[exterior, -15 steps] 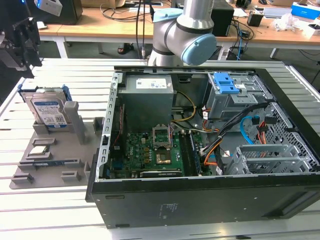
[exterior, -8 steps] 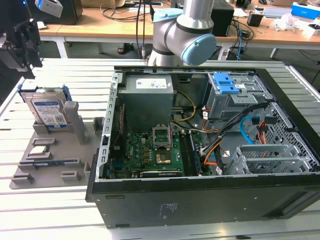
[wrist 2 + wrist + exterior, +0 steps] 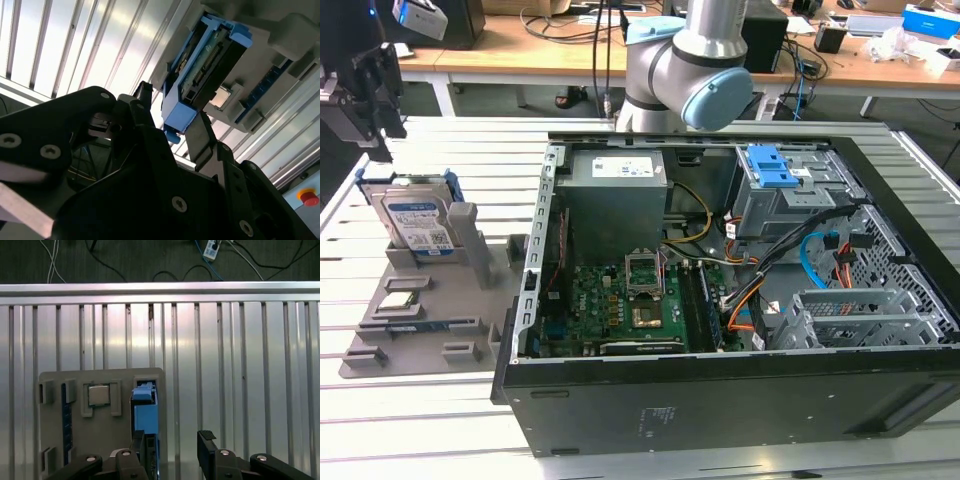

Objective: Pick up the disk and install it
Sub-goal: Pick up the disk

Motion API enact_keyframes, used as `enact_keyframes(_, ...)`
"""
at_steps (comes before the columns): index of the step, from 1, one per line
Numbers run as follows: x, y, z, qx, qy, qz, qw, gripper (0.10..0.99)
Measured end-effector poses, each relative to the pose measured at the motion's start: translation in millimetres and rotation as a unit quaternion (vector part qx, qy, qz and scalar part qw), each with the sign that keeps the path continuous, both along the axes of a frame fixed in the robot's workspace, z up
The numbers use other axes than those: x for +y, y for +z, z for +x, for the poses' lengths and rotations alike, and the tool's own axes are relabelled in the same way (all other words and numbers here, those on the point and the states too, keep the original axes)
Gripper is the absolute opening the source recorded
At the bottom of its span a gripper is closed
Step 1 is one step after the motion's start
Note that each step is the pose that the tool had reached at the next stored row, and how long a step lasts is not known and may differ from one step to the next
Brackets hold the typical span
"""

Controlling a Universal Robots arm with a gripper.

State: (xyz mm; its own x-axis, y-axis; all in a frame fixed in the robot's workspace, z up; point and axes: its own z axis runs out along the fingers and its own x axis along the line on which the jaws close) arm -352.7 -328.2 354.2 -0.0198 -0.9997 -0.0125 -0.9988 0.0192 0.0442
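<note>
At nine o'clock of the open computer case, on the slatted desk: the disk, standing on edge in a slot of the gray holder tray, likely so its upper edge offers a grip. At eleven o'clock of it hovers the gripper, jaws spread, grasping nothing.

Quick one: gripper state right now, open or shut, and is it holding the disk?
Gripper: open, holding nothing; it hangs above the disk, which stands in the grey holder.

Blue-framed disk upright in holder
</note>
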Motion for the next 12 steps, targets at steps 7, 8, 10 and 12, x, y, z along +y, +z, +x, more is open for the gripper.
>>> enact_keyframes(7, 0.1, -12.2, 0.0, 0.0000, 0.003, 0.0000, 1.0000, 0.541)
enact_keyframes(8, 0.0, -14.6, 0.0, 0.0000, 0.003, 0.0000, 1.0000, 0.541)
enact_keyframes(10, 0.1, -17.8, 0.0, 0.0000, 0.004, -0.0001, 1.0000, 0.541)
enact_keyframes(12, 0.1, -19.2, -0.1, 0.0001, 0.005, -0.0021, 1.0000, 0.541)
